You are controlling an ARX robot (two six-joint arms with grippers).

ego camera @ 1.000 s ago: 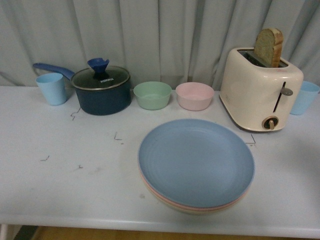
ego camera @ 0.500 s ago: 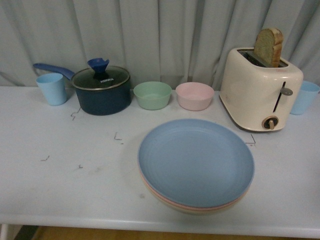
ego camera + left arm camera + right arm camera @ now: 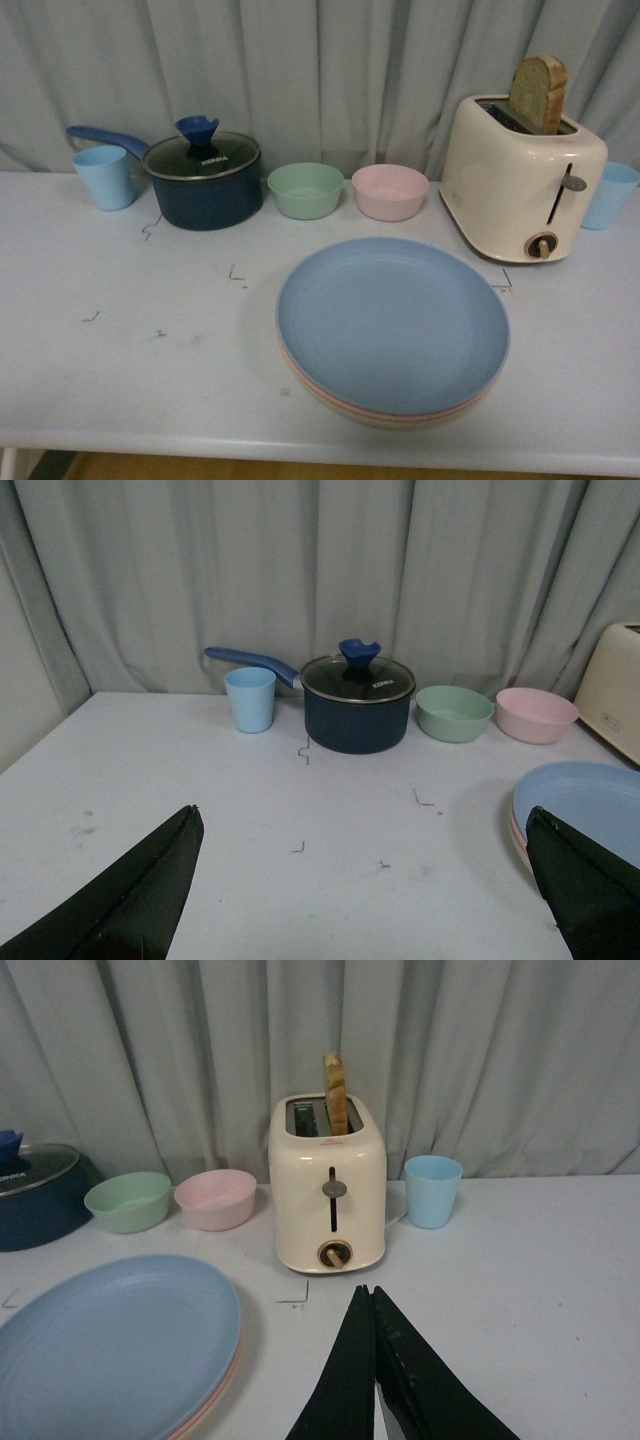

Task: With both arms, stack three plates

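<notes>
Three plates form one stack near the table's front edge, right of centre. The light blue plate (image 3: 392,323) lies on top, with the pink plate's rim (image 3: 330,400) and the beige plate's rim (image 3: 390,424) showing beneath it. Neither arm shows in the front view. In the left wrist view my left gripper (image 3: 362,825) is open above bare table, the stack (image 3: 580,800) beside one finger. In the right wrist view my right gripper (image 3: 366,1290) is shut and empty, in front of the toaster, the stack (image 3: 110,1345) off to its side.
Along the back stand a light blue cup (image 3: 104,177), a dark blue lidded pot (image 3: 202,180), a green bowl (image 3: 305,190), a pink bowl (image 3: 389,192), a cream toaster (image 3: 521,177) holding a bread slice, and another blue cup (image 3: 609,194).
</notes>
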